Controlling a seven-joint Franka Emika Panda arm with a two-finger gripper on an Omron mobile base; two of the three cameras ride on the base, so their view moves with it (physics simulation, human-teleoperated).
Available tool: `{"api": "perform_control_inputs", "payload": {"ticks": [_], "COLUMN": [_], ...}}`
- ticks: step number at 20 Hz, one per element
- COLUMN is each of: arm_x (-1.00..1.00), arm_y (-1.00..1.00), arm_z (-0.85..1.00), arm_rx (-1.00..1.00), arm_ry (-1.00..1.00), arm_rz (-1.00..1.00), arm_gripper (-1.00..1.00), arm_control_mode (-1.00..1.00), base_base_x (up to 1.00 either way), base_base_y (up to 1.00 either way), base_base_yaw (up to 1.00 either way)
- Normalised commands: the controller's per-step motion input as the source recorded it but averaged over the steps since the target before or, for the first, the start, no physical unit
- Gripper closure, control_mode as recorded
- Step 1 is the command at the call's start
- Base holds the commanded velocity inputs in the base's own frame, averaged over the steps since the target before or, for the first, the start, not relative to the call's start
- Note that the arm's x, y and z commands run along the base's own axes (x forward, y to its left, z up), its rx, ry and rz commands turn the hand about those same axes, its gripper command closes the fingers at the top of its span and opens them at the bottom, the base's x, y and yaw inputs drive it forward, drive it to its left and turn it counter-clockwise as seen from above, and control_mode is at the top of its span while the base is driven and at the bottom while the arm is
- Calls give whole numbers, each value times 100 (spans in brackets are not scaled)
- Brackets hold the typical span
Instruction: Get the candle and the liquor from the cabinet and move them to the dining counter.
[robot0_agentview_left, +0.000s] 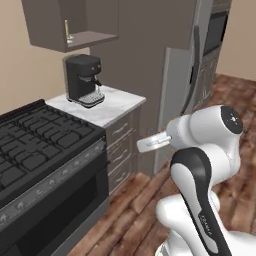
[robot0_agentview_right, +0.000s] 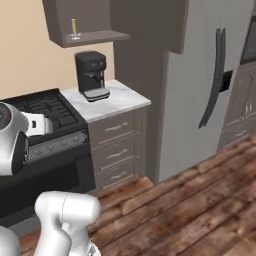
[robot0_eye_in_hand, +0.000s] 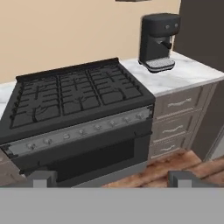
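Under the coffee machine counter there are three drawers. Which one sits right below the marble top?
The top drawer, directly under the marble counter that carries the coffee machine. The middle drawer and bottom drawer stack beneath it, toward the wood floor.

Beige wall (robot0_eye_in_hand: 65, 30); wood-plank floor (robot0_agentview_right: 200, 200). Black gas range (robot0_eye_in_hand: 74, 96) beside small marble counter (robot0_agentview_left: 107, 107) bearing black coffee machine (robot0_agentview_left: 84, 80). Grey refrigerator (robot0_agentview_right: 205, 85) at right.

Black coffee machine (robot0_agentview_left: 84, 80) stands on small marble counter (robot0_agentview_left: 117, 105) beside stove (robot0_agentview_left: 40, 137).
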Motion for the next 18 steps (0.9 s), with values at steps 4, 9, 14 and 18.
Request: {"api": "perform_control_inputs", "payload": {"ticks": [4, 9, 14, 18], "arm_x": [0, 0, 0, 0], "arm_y": [0, 0, 0, 0], "arm_z": [0, 0, 0, 0], "arm_rx": [0, 0, 0, 0], "arm_ry": [0, 0, 0, 0], "arm_rz": [0, 0, 0, 0], "arm_gripper": [-100, -100, -100, -100], "arm_control_mode": [100, 100, 100, 100], "base_base_x": [50, 55, 69, 75], "base_base_y": [1, 0, 0, -9], "base_base_yaw": [33, 30, 26, 20]}}
